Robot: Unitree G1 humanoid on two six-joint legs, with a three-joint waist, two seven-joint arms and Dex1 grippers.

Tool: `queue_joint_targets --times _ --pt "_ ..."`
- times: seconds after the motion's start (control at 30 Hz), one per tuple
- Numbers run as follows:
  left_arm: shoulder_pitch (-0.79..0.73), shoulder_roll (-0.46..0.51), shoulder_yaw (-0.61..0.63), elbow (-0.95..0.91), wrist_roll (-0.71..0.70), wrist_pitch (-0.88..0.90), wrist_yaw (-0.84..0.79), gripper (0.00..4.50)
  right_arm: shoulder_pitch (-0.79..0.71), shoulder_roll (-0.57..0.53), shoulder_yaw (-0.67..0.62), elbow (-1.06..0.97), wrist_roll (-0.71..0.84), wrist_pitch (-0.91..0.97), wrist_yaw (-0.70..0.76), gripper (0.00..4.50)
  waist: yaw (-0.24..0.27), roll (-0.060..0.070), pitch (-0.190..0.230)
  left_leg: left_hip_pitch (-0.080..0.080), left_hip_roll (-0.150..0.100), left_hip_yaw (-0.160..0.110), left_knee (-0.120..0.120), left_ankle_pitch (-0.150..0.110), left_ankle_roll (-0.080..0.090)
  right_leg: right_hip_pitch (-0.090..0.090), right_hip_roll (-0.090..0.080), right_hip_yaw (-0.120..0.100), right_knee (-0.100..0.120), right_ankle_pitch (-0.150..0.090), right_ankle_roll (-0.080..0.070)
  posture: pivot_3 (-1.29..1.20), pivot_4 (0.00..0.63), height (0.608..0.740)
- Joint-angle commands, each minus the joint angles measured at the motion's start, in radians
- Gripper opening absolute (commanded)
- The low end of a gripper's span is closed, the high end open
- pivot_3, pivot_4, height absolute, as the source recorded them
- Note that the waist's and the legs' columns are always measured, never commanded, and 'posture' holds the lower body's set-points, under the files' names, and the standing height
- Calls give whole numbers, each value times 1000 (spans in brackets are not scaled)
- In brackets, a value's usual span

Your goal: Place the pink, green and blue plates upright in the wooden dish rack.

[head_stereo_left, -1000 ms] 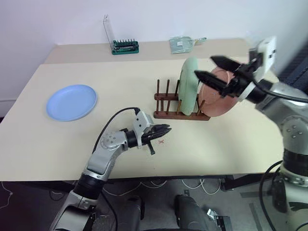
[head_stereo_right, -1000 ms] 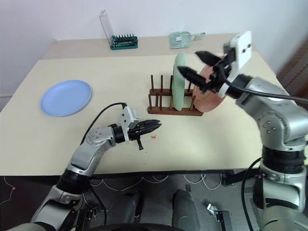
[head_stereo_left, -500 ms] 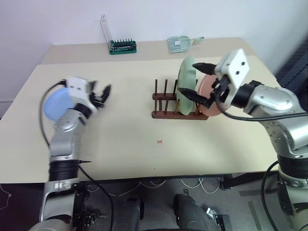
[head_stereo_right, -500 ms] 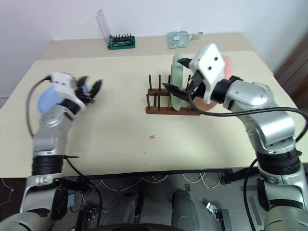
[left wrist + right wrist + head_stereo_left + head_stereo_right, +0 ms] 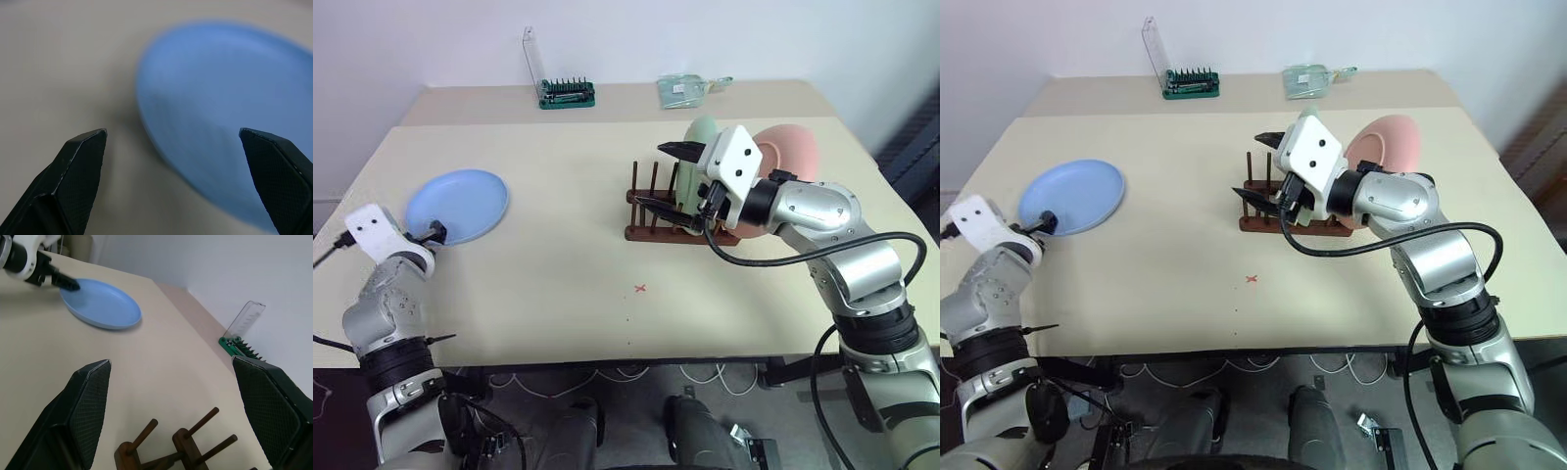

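Left gripper [image 5: 171,171] sits at the near rim of the blue plate [image 5: 458,205], which lies flat on the table [image 5: 607,294] at its left side. Fingers spread wide, nothing between them. The left wrist view shows the plate's edge lying between the two fingertips [image 5: 83,161] with bare table on one side; I cannot tell from that blurred view whether a tip touches the plate. The head views put the tips right at the plate's near-left edge.

Right gripper [image 5: 664,176] hovers over the left end of the wooden dish rack [image 5: 651,220], fingers wide apart and empty. One finger is above the pegs, the other level with the rack's left end.

The green plate [image 5: 697,137] stands upright in the rack, mostly hidden behind the right wrist in the head views. The pink plate [image 5: 788,152] stands at the rack's right end, behind the right forearm; whether it is in a slot or leaning against the end I cannot tell.

The right wrist view adds what the head views hide: free pegs [image 5: 205,418] at the rack's left end, seen close between its two fingers. It also shows the left gripper's black tip on the far side of the blue plate, and the green bit tray [image 5: 239,350] at the table's back edge.

A clear packet [image 5: 683,90] lies by the back edge too, right of the bit tray. A small red cross [image 5: 640,288] is marked mid-table.
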Motion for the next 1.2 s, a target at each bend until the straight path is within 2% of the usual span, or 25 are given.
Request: queue_joint_targets --times 0.03,0.13,0.33,0.5,0.6,0.77,1.0,1.2 --pt "-50 14 40 40 -41 17 14 4219 -1 14 -20 -30 -12 -11 -2 4044 0 0 0 0 0 0 0 0 0 0 0 0 0 0 0 0 150 740" --pt "-75 21 43 76 -37 1 42 3108 15 11 -29 -40 -20 -5 -6 4044 1 0 0 0 0 0 0 0 -1 0 0 0 0 0 0 0 150 740" --pt "-106 -6 62 95 -70 -59 69 72 43 6 -36 -56 -39 1 -14 4044 2 0 0 0 0 0 0 0 -1 0 0 0 0 0 0 0 150 740" --pt "-145 -49 16 8 -104 -201 -4 27 39 8 -7 -58 -95 -26 -20 4044 4 -1 0 0 0 0 0 1 -1 0 0 0 -1 0 0 0 150 740" --pt "-167 -69 -84 -118 -66 -320 -60 27 12 4 63 -30 -219 -132 -21 4044 4 -4 2 -1 0 0 0 1 -2 0 0 0 -1 0 0 0 150 740" --pt "-222 -103 -232 -260 -21 -414 -90 27 -45 42 179 34 -395 -289 -32 4044 3 -5 2 -1 0 1 0 2 -3 0 0 0 -1 0 0 0 150 740" --pt "-286 -187 -363 -373 -9 -360 -32 27 -145 117 287 197 -732 -472 -198 4044 0 -5 2 0 0 1 -1 5 -8 -1 0 0 0 0 0 0 150 740" --pt "-266 -227 -436 -466 -13 -305 -26 27 -164 161 285 257 -840 -518 -245 4044 1 -5 2 -1 0 1 -1 5 -8 -1 0 0 -1 0 0 0 150 740"
